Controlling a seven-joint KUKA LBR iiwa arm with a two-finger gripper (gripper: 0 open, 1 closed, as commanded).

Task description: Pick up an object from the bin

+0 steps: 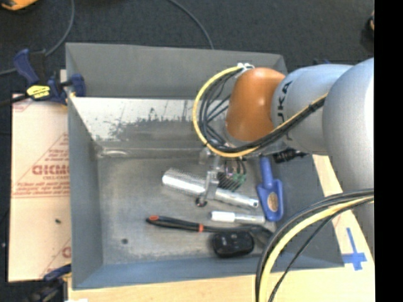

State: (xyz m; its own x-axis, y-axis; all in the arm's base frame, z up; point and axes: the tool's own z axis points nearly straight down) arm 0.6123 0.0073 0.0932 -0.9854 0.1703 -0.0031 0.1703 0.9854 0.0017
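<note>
**One silver tube beneath the pincer**

One silver metal tube (179, 182) lies mid-bin (126, 200), with the pincer (206, 192) over its middle; whether the pincer is released or clenched cannot be told. The tube is probably stiff, smooth and slippery: take hold across its middle, near balance.

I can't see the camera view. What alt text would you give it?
A robot arm's gripper hangs low over a silver metal tube lying mid-floor in a grey metal bin. Close by lie a blue-handled tool, a white marker, a black stick with a red band and a small black oval thing.
</note>
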